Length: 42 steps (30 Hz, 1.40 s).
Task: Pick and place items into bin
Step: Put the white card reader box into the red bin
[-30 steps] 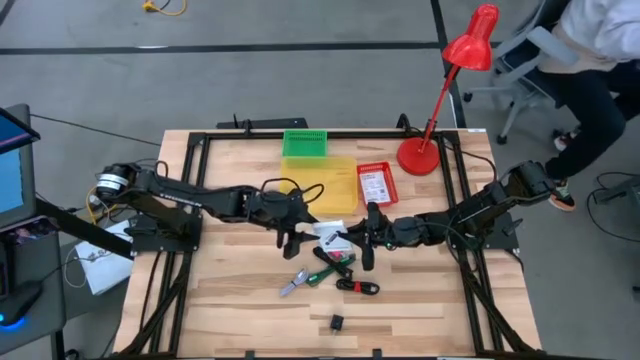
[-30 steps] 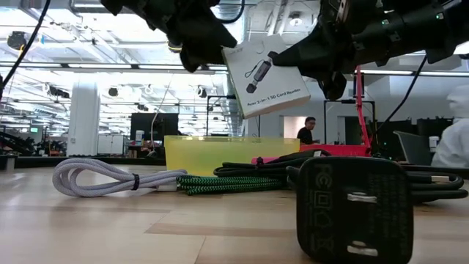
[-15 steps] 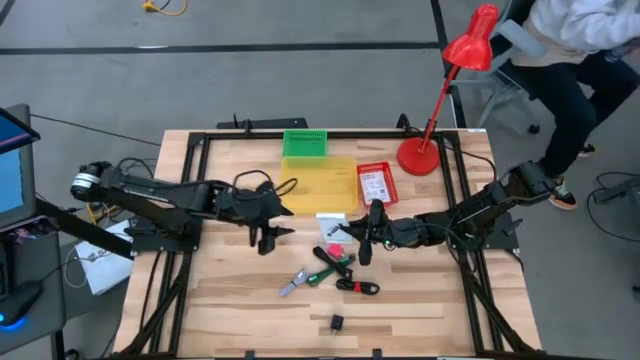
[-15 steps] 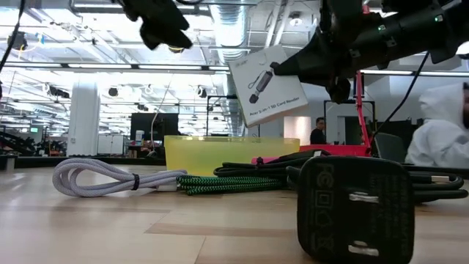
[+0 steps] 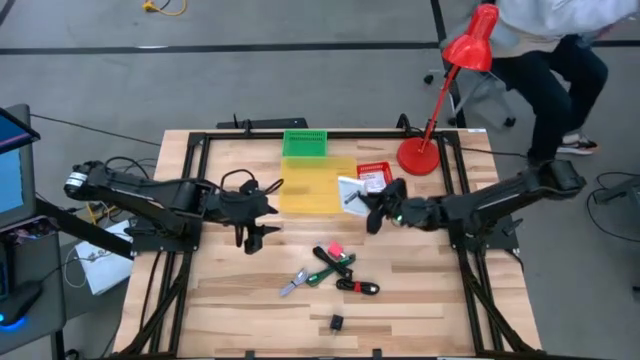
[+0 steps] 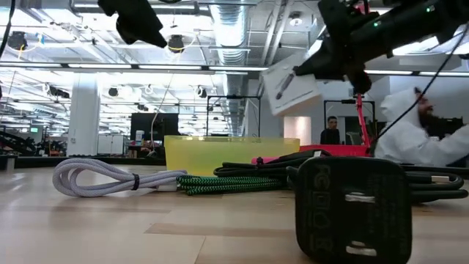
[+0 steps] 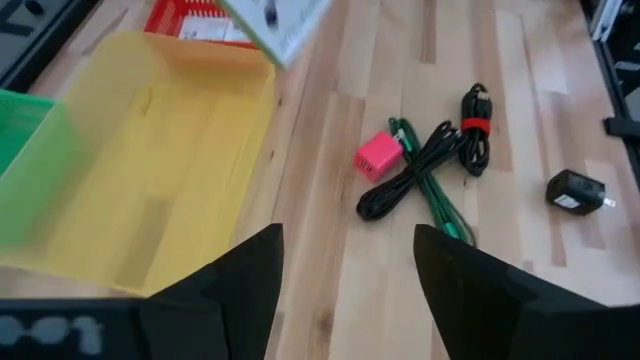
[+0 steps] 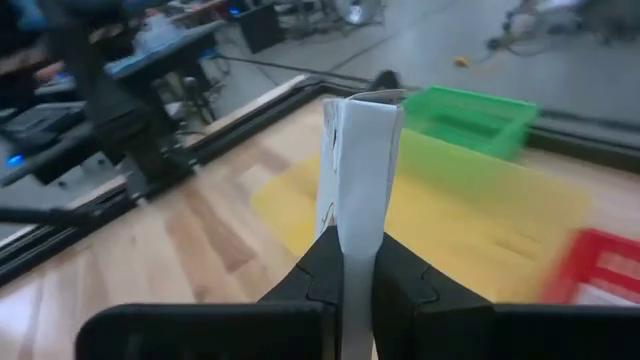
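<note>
Since the earlier frames, the right gripper (image 5: 375, 205) had carried the white card package (image 5: 350, 192) away from the loose items toward the yellow bin (image 5: 312, 190), while the left gripper (image 5: 250, 222) had drawn back toward its own base. The right gripper's fingers were clamped on the package's lower edge, as the right wrist view showed, holding it upright (image 8: 357, 170) above the bin's near corner. The package was airborne, just beside the bin's right rim and not yet inside.

The left gripper's fingers stood spread apart with nothing between them, hanging over bare table beside the bin's near-left corner.

Task progress appeared early. The bin's visible floor looked bare (image 7: 150, 170). Still waiting on the table, on the near side of both grippers, were the pink block (image 7: 377, 155), the black cable (image 7: 420, 170), the green braided cable (image 5: 330, 268), a silver-tipped item (image 5: 292, 284) and the black charger (image 5: 337, 322). A red tray (image 5: 380, 170) sat to the right of the bin and a green basket (image 5: 304, 143) beyond it.
</note>
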{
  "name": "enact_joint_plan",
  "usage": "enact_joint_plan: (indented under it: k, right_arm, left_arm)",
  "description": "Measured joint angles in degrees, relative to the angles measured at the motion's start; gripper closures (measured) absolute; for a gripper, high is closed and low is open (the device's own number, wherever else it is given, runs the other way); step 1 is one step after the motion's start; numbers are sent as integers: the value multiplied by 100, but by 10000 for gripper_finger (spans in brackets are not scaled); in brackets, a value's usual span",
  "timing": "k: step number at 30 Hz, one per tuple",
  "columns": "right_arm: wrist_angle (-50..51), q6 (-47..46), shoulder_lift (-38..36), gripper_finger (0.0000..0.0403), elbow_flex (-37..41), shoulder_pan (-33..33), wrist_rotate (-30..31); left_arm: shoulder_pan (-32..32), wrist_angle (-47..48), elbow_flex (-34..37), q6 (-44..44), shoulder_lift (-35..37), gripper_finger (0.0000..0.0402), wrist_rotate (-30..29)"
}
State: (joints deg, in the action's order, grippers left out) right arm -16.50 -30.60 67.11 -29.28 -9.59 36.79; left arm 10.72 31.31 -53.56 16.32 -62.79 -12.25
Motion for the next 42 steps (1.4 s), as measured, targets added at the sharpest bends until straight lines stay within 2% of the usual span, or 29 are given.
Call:
enact_joint_plan:
  k: [6,8,11,18,24,30,38,42]
  right_arm:
    - [2505,-767,-1166,386,-355,801,-804]
    - [3331,-987,-1313,386,-574,1093,-1043]
    - [3952,-1009,-1347,386,-849,1515,-1411]
    - [4047,-712,-985,386,-1131,2522,-2666]
    - [4147,-646,-414,386,-1191,3166,-3336]
    - [4142,-642,-50,386,-1191,3475,-3690]
    - [4132,-642,72,385,-1191,3524,-3849]
    - [4136,-646,72,366,-1191,3509,-3906]
  left_arm:
    - [0,114,4,96,-12,186,0]
    - [0,110,4,94,-12,187,0]
    - [0,107,4,95,-10,187,0]
    - [0,103,4,94,-11,187,0]
    - [0,103,4,96,-10,187,32]
    - [0,112,4,98,-10,187,138]
    - [0,127,4,98,-10,187,140]
    - [0,130,4,96,-10,187,140]
